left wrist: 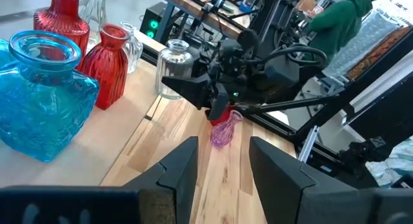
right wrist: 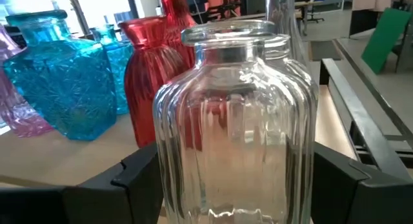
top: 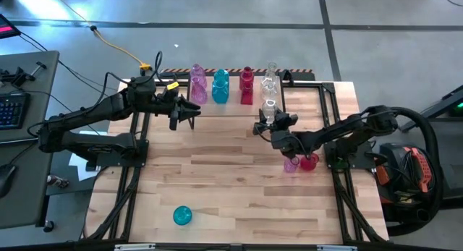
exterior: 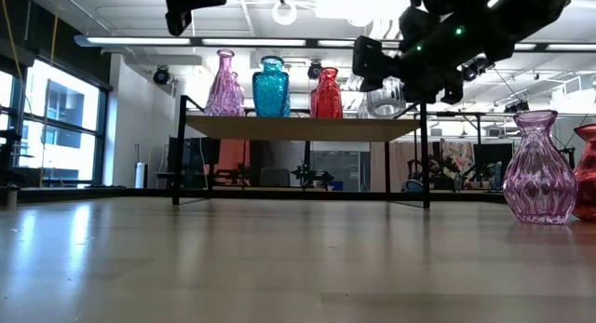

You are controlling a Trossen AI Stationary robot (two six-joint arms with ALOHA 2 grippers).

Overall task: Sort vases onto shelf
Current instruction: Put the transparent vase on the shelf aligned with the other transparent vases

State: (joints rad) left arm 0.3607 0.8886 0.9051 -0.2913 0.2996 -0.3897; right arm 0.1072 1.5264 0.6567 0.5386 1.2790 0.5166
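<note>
Three vases are not yet sorted on the desk [top: 239,171]: a pink vase [exterior: 540,169] and a red vase [top: 309,162] touching or nearly so by the right edge, and a round teal vase [top: 182,215] alone toward the near-left corner.

The shelf [exterior: 298,127] stands along the desk's far edge. It carries a tall pink vase [exterior: 223,86], a teal square vase [exterior: 271,87] and a red ribbed vase [exterior: 326,93], with clear pieces toward its right end.

The right gripper [top: 265,125] is at that right end. Its jaws are clamped on the sides of a clear ribbed jar [right wrist: 235,121]. From the low view I cannot tell whether the jar's base touches the shelf top or sits just above it.

The left gripper [left wrist: 222,150] hovers off the shelf's left end, fingers apart and empty.

Handling, my judgement:
- Rigid glass, smooth and likely slippery; it would break if dropped or knocked.
- The jar probably has some weight for its size.
- Gripping across the ribbed belly, as now, looks sound, since the ribs give some bite. The narrow neck would be a poorer hold.
- The neighbours stand close, so set it down straight.

The desk is pale butcher-block wood, flat and slightly glossy. Beyond it are concrete floor, ceiling strip lights and equipment racks. A person in a green top [left wrist: 335,24] is well back.
</note>
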